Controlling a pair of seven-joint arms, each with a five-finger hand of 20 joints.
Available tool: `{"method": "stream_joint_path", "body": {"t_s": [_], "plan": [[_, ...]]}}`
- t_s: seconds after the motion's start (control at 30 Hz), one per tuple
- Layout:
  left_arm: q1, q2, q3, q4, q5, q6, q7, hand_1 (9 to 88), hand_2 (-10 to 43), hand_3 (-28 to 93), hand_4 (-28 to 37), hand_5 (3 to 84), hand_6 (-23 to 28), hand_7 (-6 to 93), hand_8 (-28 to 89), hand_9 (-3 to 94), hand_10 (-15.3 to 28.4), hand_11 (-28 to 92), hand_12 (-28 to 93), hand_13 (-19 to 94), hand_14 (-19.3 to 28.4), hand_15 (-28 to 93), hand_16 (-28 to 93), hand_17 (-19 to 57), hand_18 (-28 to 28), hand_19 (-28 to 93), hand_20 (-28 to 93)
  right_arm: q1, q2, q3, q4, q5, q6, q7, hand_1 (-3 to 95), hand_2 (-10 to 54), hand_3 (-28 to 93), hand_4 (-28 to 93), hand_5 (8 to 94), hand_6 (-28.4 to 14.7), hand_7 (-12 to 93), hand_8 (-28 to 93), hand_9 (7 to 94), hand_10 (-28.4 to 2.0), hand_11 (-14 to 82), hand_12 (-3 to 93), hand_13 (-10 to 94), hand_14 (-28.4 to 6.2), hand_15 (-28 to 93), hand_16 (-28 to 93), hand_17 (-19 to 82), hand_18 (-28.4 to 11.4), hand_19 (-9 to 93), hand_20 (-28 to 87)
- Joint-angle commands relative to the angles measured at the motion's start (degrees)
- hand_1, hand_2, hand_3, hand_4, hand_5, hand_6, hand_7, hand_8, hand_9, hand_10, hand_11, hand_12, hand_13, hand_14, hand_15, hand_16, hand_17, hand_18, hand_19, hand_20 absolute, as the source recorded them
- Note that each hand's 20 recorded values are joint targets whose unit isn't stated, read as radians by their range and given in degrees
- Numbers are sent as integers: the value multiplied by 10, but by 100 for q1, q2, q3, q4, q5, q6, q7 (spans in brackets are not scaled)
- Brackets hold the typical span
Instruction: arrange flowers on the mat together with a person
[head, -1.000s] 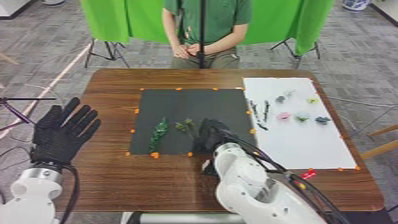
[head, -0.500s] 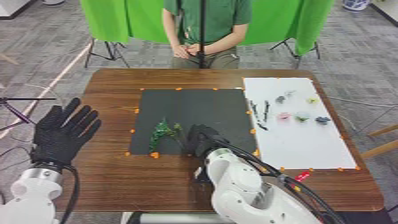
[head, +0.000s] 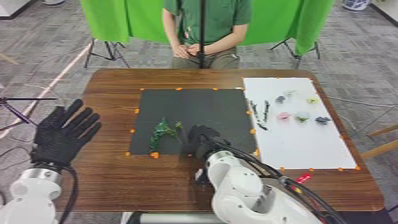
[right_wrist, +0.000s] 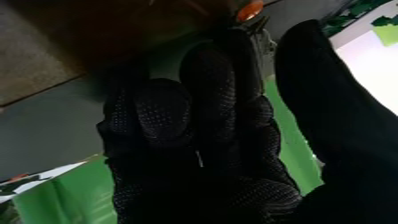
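In the head view, the right arm (head: 238, 182) and its cables (head: 266, 170) extend across the near part of the table (head: 133, 185) and cover part of the near edge of the mat (head: 200, 102). A red item (head: 305, 177) lies beside the arm, near the sheet (head: 311, 145). The right hand (head: 204, 142) is at the near part of the mat. Its fingers are partly extended, some slightly bent, with the thumb (right_wrist: 306, 75) straight and set apart. A thin piece (right_wrist: 263, 37) shows beside the longest fingertip in the right wrist view; contact with it cannot be confirmed. The left hand (head: 64, 132) is at the table's left side, apart from the mat, palm open, fingers straight and spread, holding nothing. On the mat, left of the right hand, is the leafy stem (head: 161, 133); a smaller sprig (head: 179, 125) lies just beside it, between stem and hand. Orange tabs (head: 155, 155) line the edges of mat and sheet. On the sheet, right of the mat, two dark twigs (head: 266, 110) lie nearest the mat. Farther right are a pink flower (head: 284, 116), a pale flower (head: 303, 117) and a blue-grey flower (head: 322, 120); beyond these are a yellow flower (head: 312, 100) and grey flowers (head: 281, 99). A green curtain (head: 120, 20) stands beyond the table.
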Motion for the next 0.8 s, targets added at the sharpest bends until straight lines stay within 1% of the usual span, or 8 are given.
{"method": "stream_joint_path", "body": {"t_s": [0.03,0.17,0.33,0.47,0.53,0.6,0.67,0.8], "plan": [[112,-51,-103,-18,-155,-4,82,339,101,699,-283,433,80,108,-93,385,163,234,73,293,177,391,-95,-50,161,406,147,-61,124,173,-488,-177,0,-23,409,-93,691,-199,626,-34,509,111,704,-147,525,400,617,-170,731,419,311,-260,826,337],[128,-68,-98,-4,-389,-59,221,338,101,700,-283,434,79,110,-92,385,163,236,73,293,175,393,-95,-51,160,406,146,-79,176,375,-779,-79,111,-136,381,-81,704,-198,632,-41,474,101,706,-153,518,393,614,-175,732,410,307,-265,832,330],[91,-37,-95,32,-540,-109,293,337,101,701,-283,434,78,109,-93,385,163,235,72,293,173,395,-96,-52,159,406,144,-116,244,725,-1070,462,314,-346,338,-65,722,-198,629,-46,446,35,699,-156,516,387,607,-175,732,402,302,-267,838,320],[40,-39,-74,93,-645,-244,376,335,100,703,-283,433,78,109,-93,385,163,232,72,294,174,394,-96,-52,158,405,144,-252,392,1314,-1196,1221,778,-791,317,-41,728,-195,631,-46,463,-100,696,-160,505,382,595,-177,723,396,293,-262,825,312],[46,-35,-66,122,-800,-387,515,332,98,703,-283,431,78,107,-93,385,163,231,72,294,172,390,-98,-52,157,404,143,-367,523,1722,-1174,2071,1333,-1243,300,-9,738,-196,619,-47,442,-150,685,-175,444,347,580,-169,674,359,279,-241,772,283],[83,-38,-81,131,-910,-491,654,321,99,702,-283,430,78,102,-94,384,164,226,70,295,169,380,-100,-50,155,396,140,-392,630,2069,-1204,2829,1719,-1110,285,20,746,-204,604,-49,412,-152,671,-177,383,302,560,-163,624,301,267,-225,731,242],[97,-41,-116,126,-941,-533,755,307,103,698,-283,427,76,96,-94,385,162,220,69,296,163,363,-103,-47,153,387,137,-401,805,2302,-1115,3378,2268,-1244,253,55,756,-205,574,-61,353,-146,639,-190,311,255,545,-163,564,229,258,-214,696,173],[187,-70,-224,74,-931,-600,849,291,109,693,-283,422,71,90,-92,383,158,211,68,293,157,340,-97,-45,152,378,136,-902,1084,3407,-996,5332,1868,-2153,225,72,780,-213,502,-70,303,-143,562,-203,241,219,487,-176,498,168,219,-199,635,95]]}}
